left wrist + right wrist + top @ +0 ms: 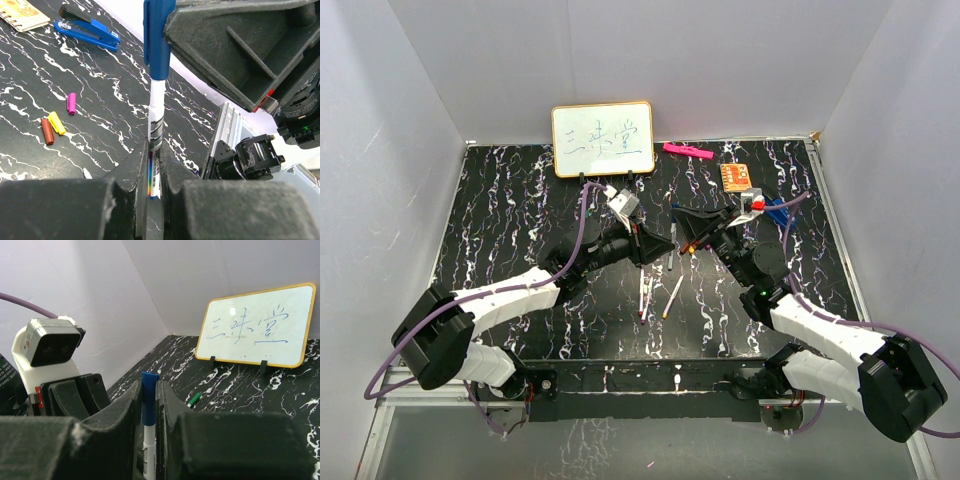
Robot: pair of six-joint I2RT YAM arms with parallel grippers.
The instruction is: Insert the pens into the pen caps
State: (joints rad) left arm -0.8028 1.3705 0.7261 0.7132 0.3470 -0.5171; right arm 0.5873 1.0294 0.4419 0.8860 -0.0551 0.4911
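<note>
Blue cap (157,35) is clamped in the right gripper (149,390) and appears fitted over the pen (156,125) clamped in the left gripper (154,160); one pairing is judged nearly complete; loose pens (672,297) and loose caps (56,123) lie on the table (100,100), not yet paired.

even, bright overhead light, soft shadows; wrist-view foregrounds blurred, backgrounds sharp

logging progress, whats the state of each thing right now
pen: tip inside blue cap
left gripper: shut on pen
right gripper: shut on blue cap
red cap: lying loose
yellow cap: lying loose
purple cap: lying loose
green cap: lying loose
stapler: closed
</note>
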